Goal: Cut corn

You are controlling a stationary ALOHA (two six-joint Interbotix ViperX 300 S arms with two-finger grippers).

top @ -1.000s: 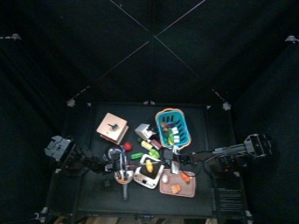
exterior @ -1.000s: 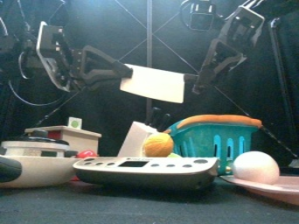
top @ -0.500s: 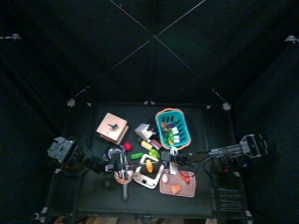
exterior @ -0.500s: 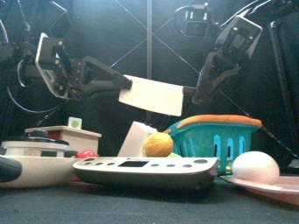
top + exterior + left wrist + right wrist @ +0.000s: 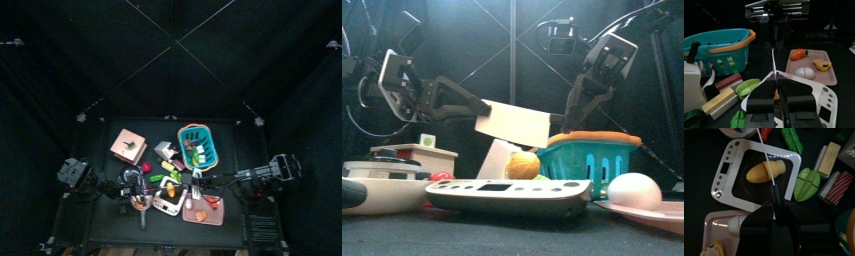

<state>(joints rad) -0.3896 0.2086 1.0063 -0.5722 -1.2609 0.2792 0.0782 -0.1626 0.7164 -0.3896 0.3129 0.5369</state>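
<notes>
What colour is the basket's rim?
Orange, on a teal basket; clearest in the front view.

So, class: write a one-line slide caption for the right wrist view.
Knife blade poised over the yellow corn piece on the white scale.

Dim all round: black curtains swallow the light, and from above only the small tabletop [image 5: 171, 200] at 6 o'clock is lit. From the front, the cleaver blade [image 5: 517, 123] glares pale and the white egg [image 5: 635, 190] shines. Both wrist views are fairly sharp, their near pincers dark and soft-edged
</notes>
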